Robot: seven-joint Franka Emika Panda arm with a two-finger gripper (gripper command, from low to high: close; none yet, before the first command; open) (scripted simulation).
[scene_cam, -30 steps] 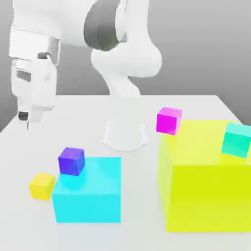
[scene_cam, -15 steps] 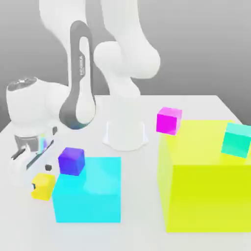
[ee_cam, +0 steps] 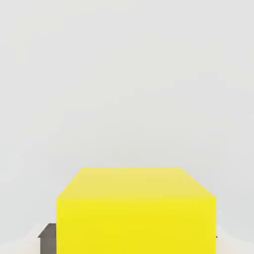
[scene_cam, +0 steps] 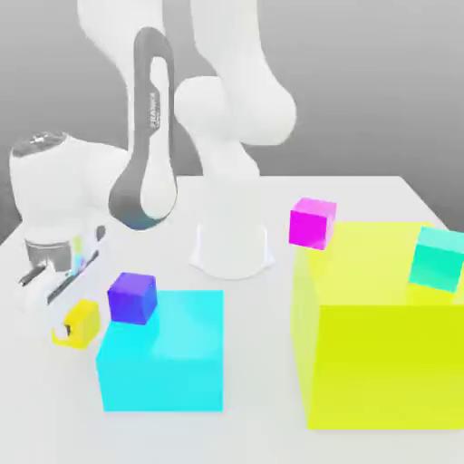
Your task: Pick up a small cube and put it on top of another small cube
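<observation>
And the pincer [scene_cam: 75, 328] is pinching the yellow cube [scene_cam: 84, 323], its two sides pressing in on opposite faces, just off the cyan block [scene_cam: 163, 381] at the exterior view's left. The cube is looking small, stiff and probably light, with flat faces that are giving a good square hold; smooth sides could be slipping if the grip is riding too high, so mid-face is the place to be squeezing. Whether it is clearing the tabletop [scene_cam: 258, 362], I can't tell. Now the edges: the purple cube [scene_cam: 132, 299] is sitting close by on the cyan block, so straight up is looking the safer way out. The teal cube [scene_cam: 438, 260] is waiting on the big yellow block [scene_cam: 381, 362], over at the exterior view's right, while the magenta cube [scene_cam: 312, 224] is crowding a low crossing. Plenty of open air is lying above them all.
</observation>
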